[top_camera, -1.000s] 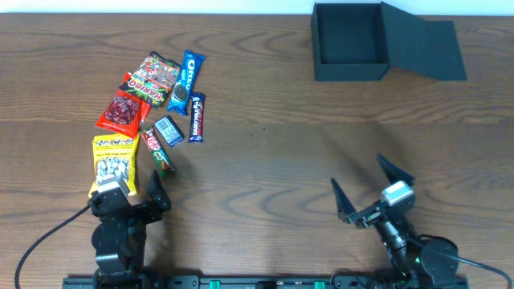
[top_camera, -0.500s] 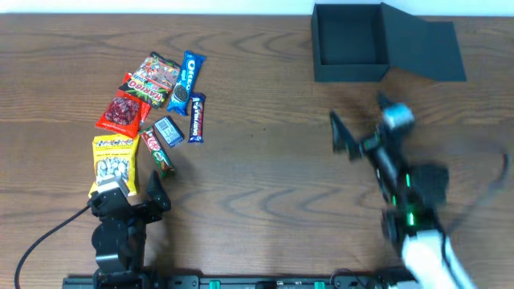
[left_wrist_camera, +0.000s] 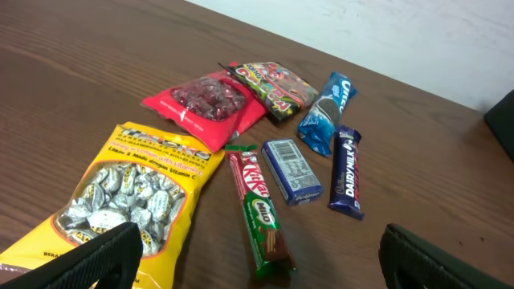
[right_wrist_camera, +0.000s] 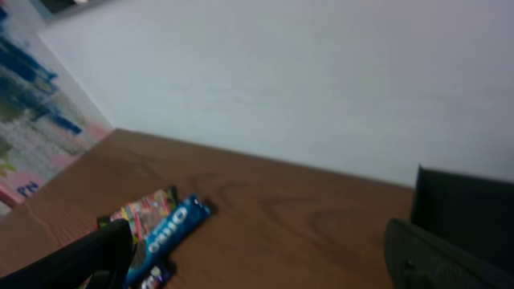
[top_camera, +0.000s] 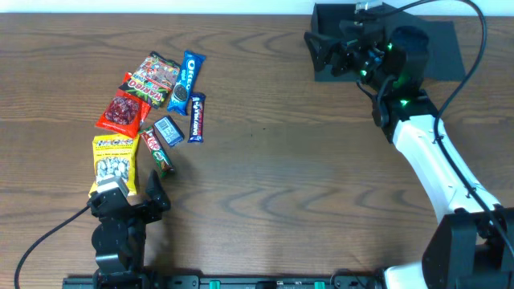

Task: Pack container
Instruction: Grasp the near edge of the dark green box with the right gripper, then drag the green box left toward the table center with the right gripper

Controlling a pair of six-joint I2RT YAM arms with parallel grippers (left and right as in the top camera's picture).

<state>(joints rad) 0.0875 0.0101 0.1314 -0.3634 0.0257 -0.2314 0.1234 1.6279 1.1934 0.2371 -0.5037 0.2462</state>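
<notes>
The right gripper point(right_wrist_camera: 257, 237) hangs with fingers spread wide and empty. From overhead it overlaps the left part of the container point(top_camera: 333, 74), which sits at one o'clock on the table point(top_camera: 265, 160). The arm hides much of the box's inside. The left gripper point(left_wrist_camera: 257, 249), at seven o'clock, is likewise spread and empty.

Beyond it, towards ten o'clock, lie glossy crinkled wrappers: a yellow bag point(left_wrist_camera: 128, 193), a red bag point(left_wrist_camera: 205, 104), a Haribo bag point(left_wrist_camera: 277, 84), an Oreo pack point(left_wrist_camera: 328, 112), a Dairy Milk bar point(left_wrist_camera: 347, 172) and a KitKat point(left_wrist_camera: 245, 172).

The container is matte, dark, square and shallow, with its flap point(top_camera: 442, 48) open towards three o'clock. The table is brown wood grain.
</notes>
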